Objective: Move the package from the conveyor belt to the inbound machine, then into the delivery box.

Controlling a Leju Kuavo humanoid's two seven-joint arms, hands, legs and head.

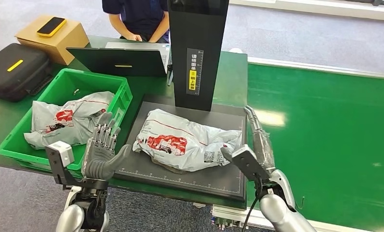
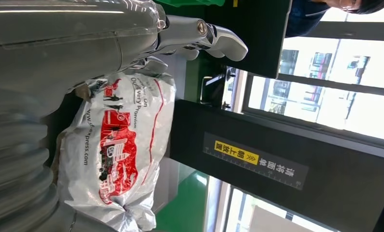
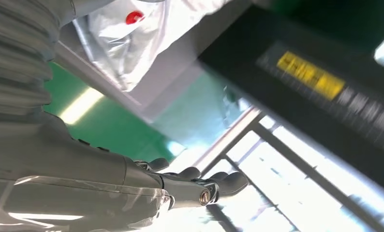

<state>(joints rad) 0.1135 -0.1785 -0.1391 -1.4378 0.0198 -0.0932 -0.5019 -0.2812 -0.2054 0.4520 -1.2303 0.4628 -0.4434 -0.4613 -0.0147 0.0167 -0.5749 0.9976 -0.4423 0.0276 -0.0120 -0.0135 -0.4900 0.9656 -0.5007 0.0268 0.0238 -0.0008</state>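
At far left, a green bin holds one bagged parcel. The left hand stands just left of the machine's black platform, fingers spread, grasping nothing. The package lies on that platform beneath the scanner column. It appears a soft, light, slippery poly bag; a grasp from both ends seems advisable. The right hand rests at its right end, fingers extended, released.
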